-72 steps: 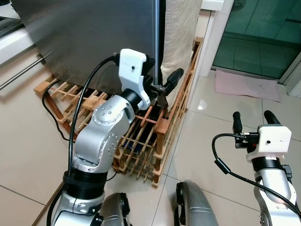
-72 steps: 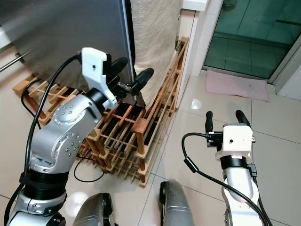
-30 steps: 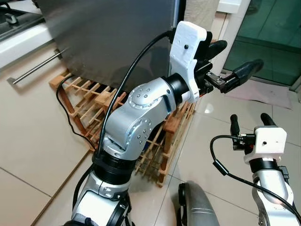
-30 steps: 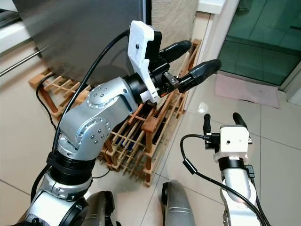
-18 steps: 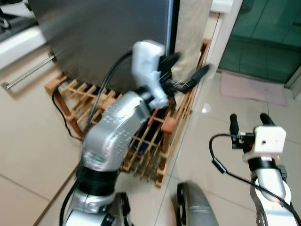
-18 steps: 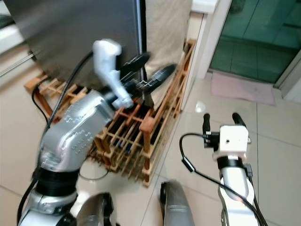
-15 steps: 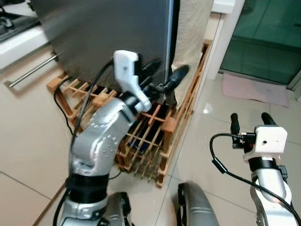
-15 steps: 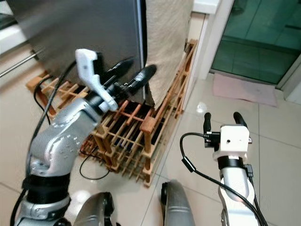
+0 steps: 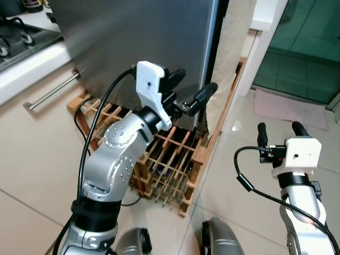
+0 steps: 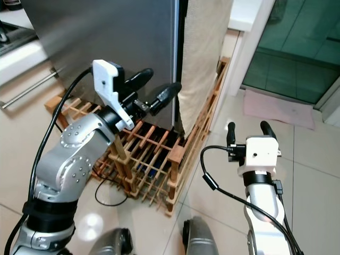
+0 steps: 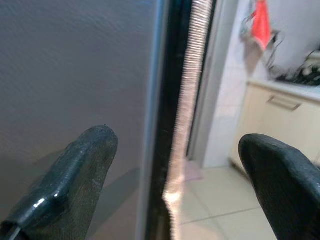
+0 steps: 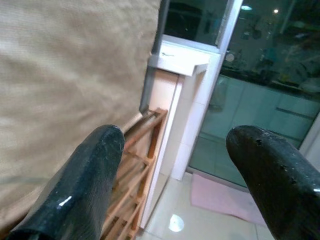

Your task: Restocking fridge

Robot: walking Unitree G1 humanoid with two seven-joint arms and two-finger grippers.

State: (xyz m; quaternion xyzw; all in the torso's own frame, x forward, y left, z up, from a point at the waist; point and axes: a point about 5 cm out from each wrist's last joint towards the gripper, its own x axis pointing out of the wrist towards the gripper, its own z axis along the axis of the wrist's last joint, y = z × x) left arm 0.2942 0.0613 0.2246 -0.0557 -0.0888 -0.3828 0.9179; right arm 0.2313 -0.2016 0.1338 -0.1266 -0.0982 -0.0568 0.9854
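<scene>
Before us in the left eye view stands the fridge point(image 9: 143, 42), its grey steel door shut, set on a wooden rack point(image 9: 170, 159) that rests on the tiled floor point(image 9: 32, 164). Our left gripper point(image 9: 190, 89) is raised in front of the door's lower right edge, its two black fingers spread apart and holding nothing. Our right gripper point(image 9: 279, 133) hangs lower, over the tiles to the right of the rack, fingers also parted and empty. A pale cloth point(image 9: 231, 58) hangs just right of the fridge, and a pink mat point(image 9: 289, 103) lies before the green glass door point(image 9: 303, 42).

From the right eye view we see the same layout: the left gripper just short of the door edge, and a black cable point(image 10: 103, 199) looping on the floor beside the rack.

Along the left wrist view, the two fingertips point(image 11: 75, 175) frame the dark seam at the fridge door's edge; whether either tip touches the steel we cannot tell, as the picture is soft.

Along the right wrist view, the parted fingers point(image 12: 85, 180) point at the cloth, the rack's end and the mat beyond.
</scene>
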